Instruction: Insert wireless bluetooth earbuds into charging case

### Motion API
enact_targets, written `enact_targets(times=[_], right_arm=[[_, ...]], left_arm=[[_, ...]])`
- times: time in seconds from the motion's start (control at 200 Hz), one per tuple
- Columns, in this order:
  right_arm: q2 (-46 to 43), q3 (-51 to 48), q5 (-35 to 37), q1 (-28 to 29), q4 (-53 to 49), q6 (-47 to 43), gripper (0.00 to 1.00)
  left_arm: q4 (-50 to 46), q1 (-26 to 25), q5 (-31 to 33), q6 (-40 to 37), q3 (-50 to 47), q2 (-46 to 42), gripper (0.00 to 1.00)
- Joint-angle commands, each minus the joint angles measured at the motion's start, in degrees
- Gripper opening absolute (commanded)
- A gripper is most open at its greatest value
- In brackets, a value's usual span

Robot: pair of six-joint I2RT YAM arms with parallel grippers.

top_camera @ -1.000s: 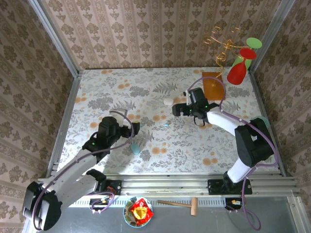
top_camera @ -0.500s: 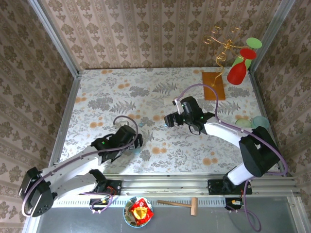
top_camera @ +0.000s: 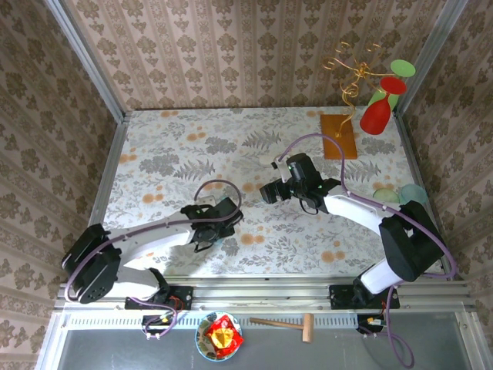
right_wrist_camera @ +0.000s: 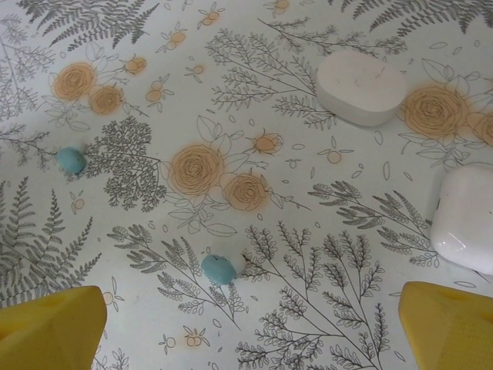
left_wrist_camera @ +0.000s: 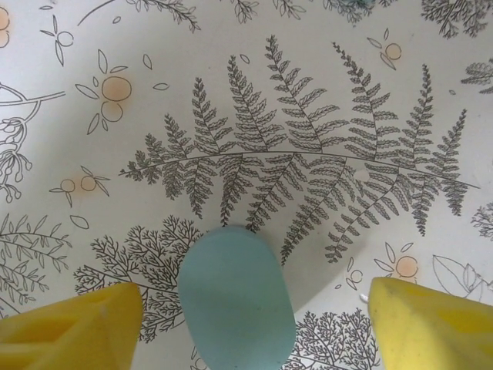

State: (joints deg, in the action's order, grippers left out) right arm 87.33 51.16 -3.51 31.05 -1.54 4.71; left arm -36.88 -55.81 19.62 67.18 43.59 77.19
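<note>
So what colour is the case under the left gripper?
The case is plain pale blue, clearest in the left wrist view.

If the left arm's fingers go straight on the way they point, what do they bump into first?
Probably the pale blue case, lying on the flowery table right between the left fingers. How near it is, I can't tell.

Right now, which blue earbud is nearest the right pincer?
The blue earbud on the fern print, just ahead of the open right pincer, between its fingers. The other earbud lies farther off, beside a dark leafy print.
</note>
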Motion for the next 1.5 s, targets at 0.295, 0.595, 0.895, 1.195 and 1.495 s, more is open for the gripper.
enact_targets(times=[0.295,0.595,0.895,1.195,1.495], right_arm=[[-4.84,0.00,0.03,0.15,-0.93,-0.74,0.98],[-9.89,-0.48,1.48,-0.11,-3.16,-0.32,0.97],[-11.61,-0.97,2.01,-0.52,-3.13,3.08,0.97],[-12.85,-0.87,1.47,-5.81,-2.14,11.36,0.96],[-19.06,-6.17,2.03,-14.03,-4.48,29.81,1.00]], left_arm=[[-3.93,1.99,-5.29,1.35,2.29,5.48,0.62],[0.97,3.83,-9.98,-2.01,0.40,6.83,0.53],[4.24,5.45,-11.29,-7.69,-1.06,6.17,0.45],[6.76,5.23,-8.63,-36.09,6.62,10.60,0.37],[12.53,5.26,-17.30,-67.15,12.02,13.07,0.34]])
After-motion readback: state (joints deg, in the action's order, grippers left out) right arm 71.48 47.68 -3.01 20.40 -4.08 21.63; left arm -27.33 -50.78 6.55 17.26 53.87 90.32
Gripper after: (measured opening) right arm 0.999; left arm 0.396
